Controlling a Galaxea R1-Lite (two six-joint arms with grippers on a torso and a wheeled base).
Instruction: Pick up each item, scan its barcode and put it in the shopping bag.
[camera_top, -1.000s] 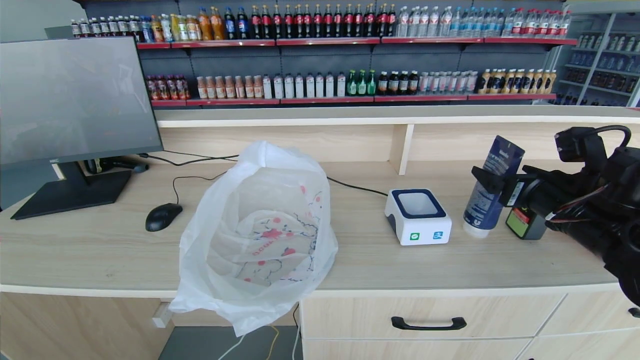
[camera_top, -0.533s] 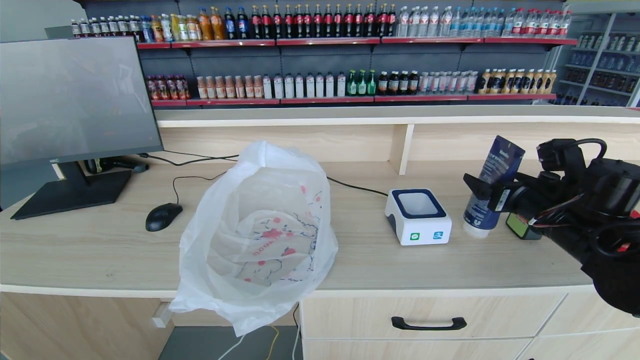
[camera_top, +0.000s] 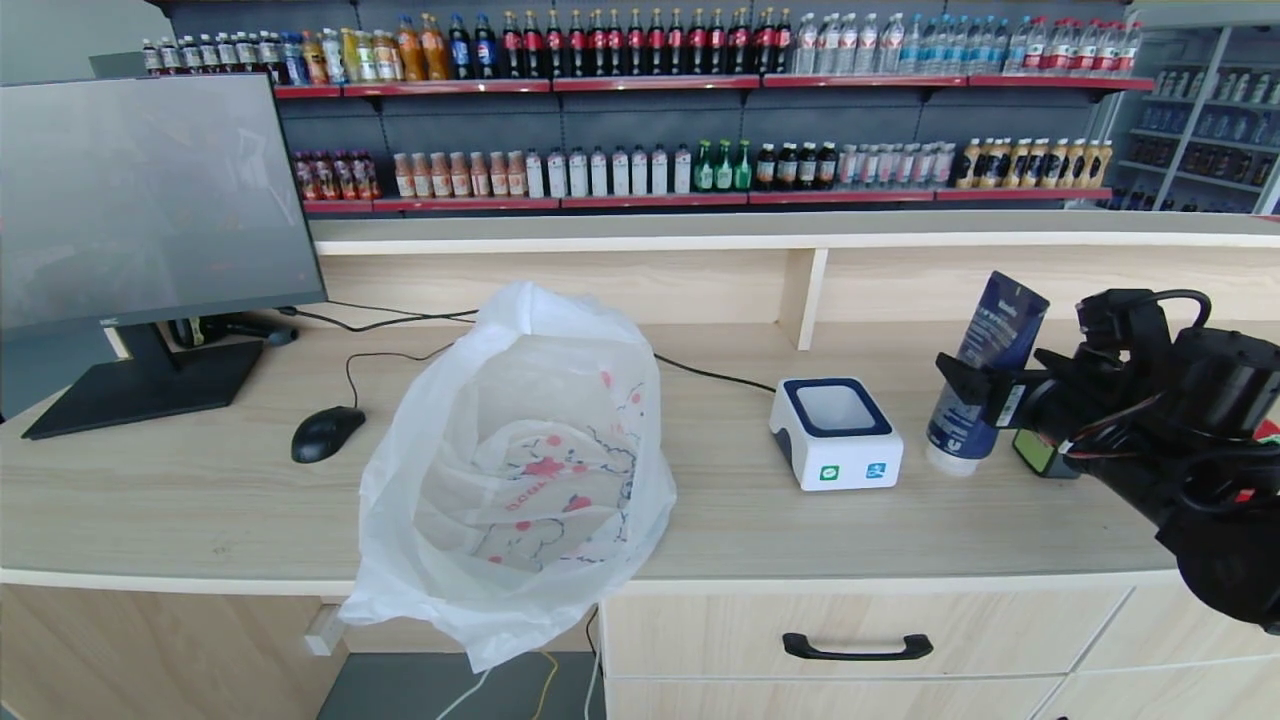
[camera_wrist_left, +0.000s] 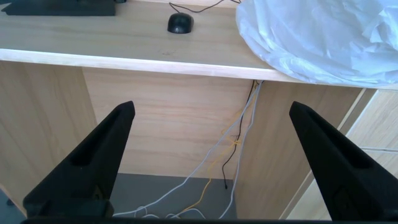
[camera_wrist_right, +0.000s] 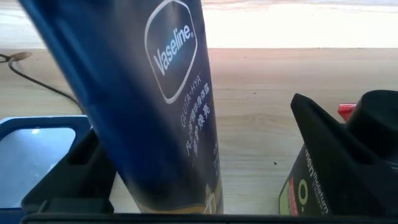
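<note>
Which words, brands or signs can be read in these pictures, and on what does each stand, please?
"Vaseline": blue tube, in an oval.
"GLUTA-HYA": same tube, below the oval; the characters under it are too small to read.
"mentholatum": green and black item beside the tube.
Scanner: one green and one blue icon, no words.
Shopping bag red print, shelf bottles: too small to read.

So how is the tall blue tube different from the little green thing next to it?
The blue lotion tube is tall and dark blue; the green container is short, green with a black top. The tube stands on its white cap, between the open right gripper's fingers; the green container stands free beside it. Both stand on the wooden counter, right of the barcode scanner.
</note>
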